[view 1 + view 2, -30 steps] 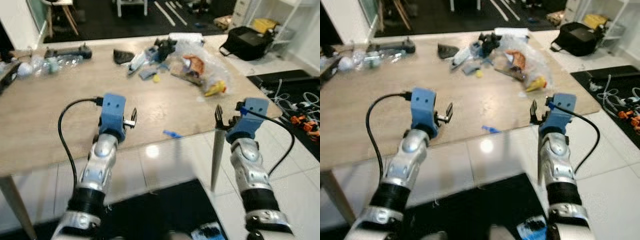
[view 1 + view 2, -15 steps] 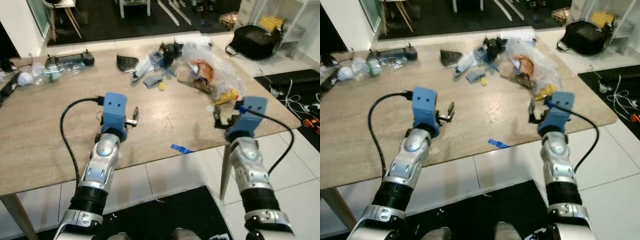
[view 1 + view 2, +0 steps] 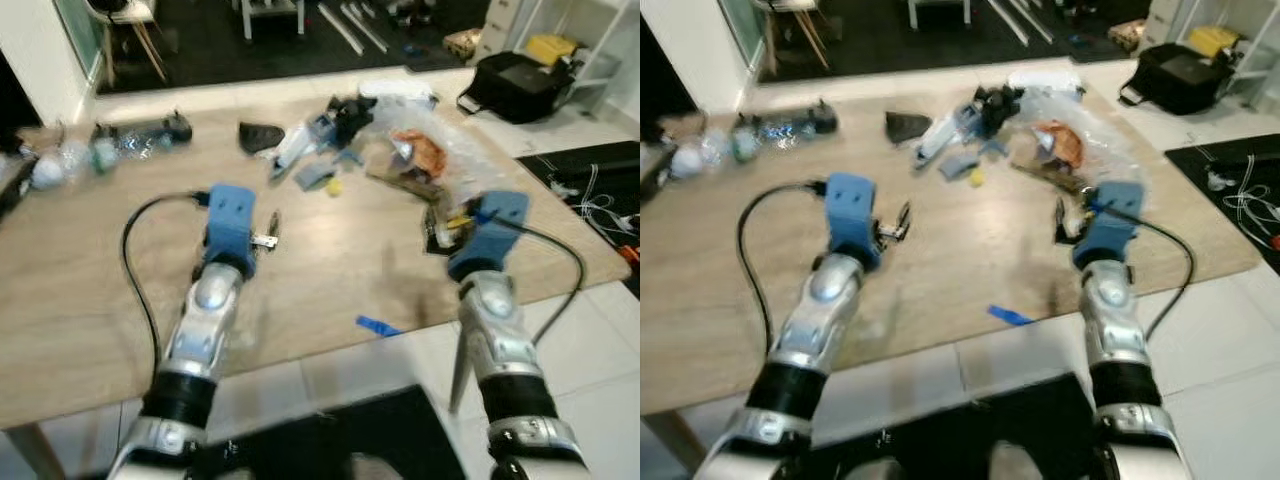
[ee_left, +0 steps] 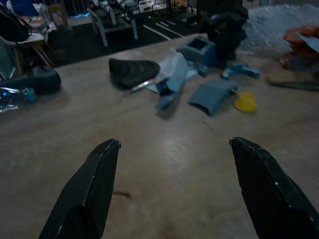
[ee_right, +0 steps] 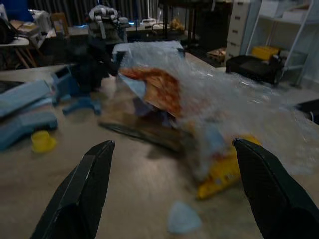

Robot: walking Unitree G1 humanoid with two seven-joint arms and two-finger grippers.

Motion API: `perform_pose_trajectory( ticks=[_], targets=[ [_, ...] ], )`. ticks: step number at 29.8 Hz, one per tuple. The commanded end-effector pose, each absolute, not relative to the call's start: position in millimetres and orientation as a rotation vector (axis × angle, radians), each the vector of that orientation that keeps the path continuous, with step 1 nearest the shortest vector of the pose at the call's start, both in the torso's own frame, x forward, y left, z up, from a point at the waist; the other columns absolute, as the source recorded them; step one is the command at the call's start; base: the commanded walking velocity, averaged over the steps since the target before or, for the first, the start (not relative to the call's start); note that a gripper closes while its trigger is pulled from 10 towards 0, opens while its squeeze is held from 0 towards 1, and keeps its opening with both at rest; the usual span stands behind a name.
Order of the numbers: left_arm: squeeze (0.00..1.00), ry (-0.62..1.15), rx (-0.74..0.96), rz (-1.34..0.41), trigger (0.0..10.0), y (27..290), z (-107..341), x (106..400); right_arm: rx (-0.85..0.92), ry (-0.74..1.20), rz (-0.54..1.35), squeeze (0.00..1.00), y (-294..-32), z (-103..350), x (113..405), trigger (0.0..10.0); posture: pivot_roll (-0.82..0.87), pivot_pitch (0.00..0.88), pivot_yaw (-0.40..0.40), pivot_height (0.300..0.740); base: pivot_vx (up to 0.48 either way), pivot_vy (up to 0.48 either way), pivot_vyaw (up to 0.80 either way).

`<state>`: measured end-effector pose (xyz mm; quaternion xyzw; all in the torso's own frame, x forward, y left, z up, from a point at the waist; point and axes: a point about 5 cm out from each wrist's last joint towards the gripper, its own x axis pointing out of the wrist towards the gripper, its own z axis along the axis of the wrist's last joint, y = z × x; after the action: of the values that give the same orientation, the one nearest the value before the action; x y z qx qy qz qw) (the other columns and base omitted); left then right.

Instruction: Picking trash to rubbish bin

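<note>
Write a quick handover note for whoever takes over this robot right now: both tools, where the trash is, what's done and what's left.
Left tool: open, empty, above the wooden table, facing the blue scraps and yellow cap.
Right tool: open, empty, just short of the clear plastic bag of wrappers.
A blue scrap lies at the table's near edge; a plastic bottle lies at the far left.
Done: nothing picked yet.
Left: grasp each piece and carry it to a rubbish bin.
</note>
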<state>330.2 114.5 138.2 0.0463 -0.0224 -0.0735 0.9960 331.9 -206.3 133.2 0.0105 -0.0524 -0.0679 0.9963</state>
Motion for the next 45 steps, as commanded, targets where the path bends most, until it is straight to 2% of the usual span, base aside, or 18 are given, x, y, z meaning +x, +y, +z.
perform_pose_trajectory(
  ticks=[1, 36, 45],
  targets=[
    [0.01, -0.025, 0.095, -0.140, 10.0, 117.4, 134.3, 330.3, 0.029, -0.098, -0.127, 0.00, -203.1, 131.6, 332.0, 10.0, -0.12, 0.000, -0.025, 0.740, 0.296, 0.000, 0.00],
    [0.01, -0.025, 0.100, -0.152, 10.0, 115.2, 134.3, 329.6, 0.023, -0.091, -0.111, 0.00, -200.9, 128.5, 328.8, 10.0, -0.12, 0.000, -0.020, 0.740, 0.296, 0.000, 0.00],
    [0.00, -0.010, 0.116, -0.127, 10.0, 116.3, 132.1, 330.6, 0.022, -0.093, -0.115, 0.00, -202.4, 129.1, 328.6, 10.0, -0.12, 0.000, -0.021, 0.740, 0.000, 0.000, 0.00]
  ],
)
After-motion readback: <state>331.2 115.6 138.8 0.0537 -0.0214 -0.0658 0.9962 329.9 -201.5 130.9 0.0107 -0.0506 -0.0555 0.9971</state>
